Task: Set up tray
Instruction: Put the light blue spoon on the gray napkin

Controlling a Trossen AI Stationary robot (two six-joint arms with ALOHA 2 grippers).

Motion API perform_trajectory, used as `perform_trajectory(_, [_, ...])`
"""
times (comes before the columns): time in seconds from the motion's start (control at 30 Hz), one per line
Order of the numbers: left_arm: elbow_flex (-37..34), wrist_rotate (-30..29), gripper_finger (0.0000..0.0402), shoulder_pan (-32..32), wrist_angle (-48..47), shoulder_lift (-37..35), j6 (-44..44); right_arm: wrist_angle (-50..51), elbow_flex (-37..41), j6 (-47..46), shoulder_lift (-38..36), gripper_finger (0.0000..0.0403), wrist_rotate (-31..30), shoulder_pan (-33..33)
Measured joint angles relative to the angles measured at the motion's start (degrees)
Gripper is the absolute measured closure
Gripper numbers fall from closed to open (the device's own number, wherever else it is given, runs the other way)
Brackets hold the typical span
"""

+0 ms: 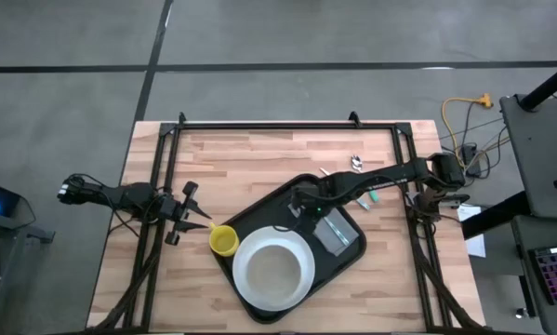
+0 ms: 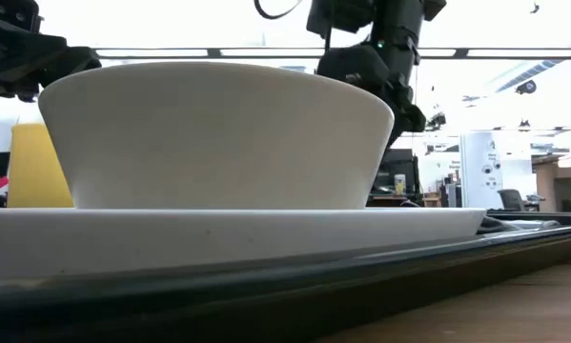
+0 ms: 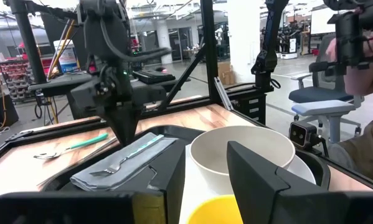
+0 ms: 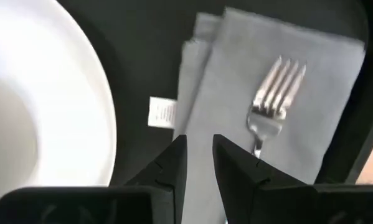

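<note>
The black tray [image 1: 271, 199] lies askew mid-table. On it a white bowl [image 1: 273, 270] stands on a white plate [image 2: 218, 233], and beside them a fork [image 4: 276, 93] lies on a folded grey napkin [image 4: 267, 137]. My right gripper [image 4: 198, 155] hangs fingers-down just above the napkin's edge, narrowly open, with nothing between the fingers; the left wrist view shows it too [image 3: 124, 127]. My left gripper [image 3: 205, 180] waits level and open at the table's left. A yellow cup [image 1: 224, 240] stands just ahead of its fingertips; whether they touch it I cannot tell.
A teal-handled spoon [image 3: 61, 150] and other cutlery [image 1: 356, 162] lie on the wood beyond the tray's far right side. Black frame bars [image 1: 166, 177] run along the table's left, right and far edges. A person [image 3: 360, 68] sits at the table's near side.
</note>
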State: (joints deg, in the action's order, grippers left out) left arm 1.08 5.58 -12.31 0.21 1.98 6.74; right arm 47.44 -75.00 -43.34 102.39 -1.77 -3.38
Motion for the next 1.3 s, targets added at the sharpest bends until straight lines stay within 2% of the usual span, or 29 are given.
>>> perform_trajectory(0.2, [0.02,0.00,0.0297,0.02,0.00,0.00,0.00,1.26,-0.27,1.63,0.00,0.0329,-3.99,0.04])
perform_trajectory(0.4, [0.00,0.00,0.0297,0.01,0.00,0.00,0.01,6.90,0.98,3.52,-0.02,0.0320,-9.41,1.15])
perform_trajectory(0.77, [0.00,0.00,0.0297,0.00,0.00,-0.01,0.00,8.01,3.54,5.09,-1.06,0.0324,-10.49,7.44])
perform_trajectory(1.1, [0.00,0.00,0.0297,0.00,0.02,-0.02,0.00,7.70,13.10,5.97,-9.99,0.0332,-10.57,18.28])
perform_trajectory(1.3, [0.00,0.00,0.0297,0.00,0.00,0.00,0.01,7.68,19.19,1.03,-16.75,0.0322,-10.24,24.34])
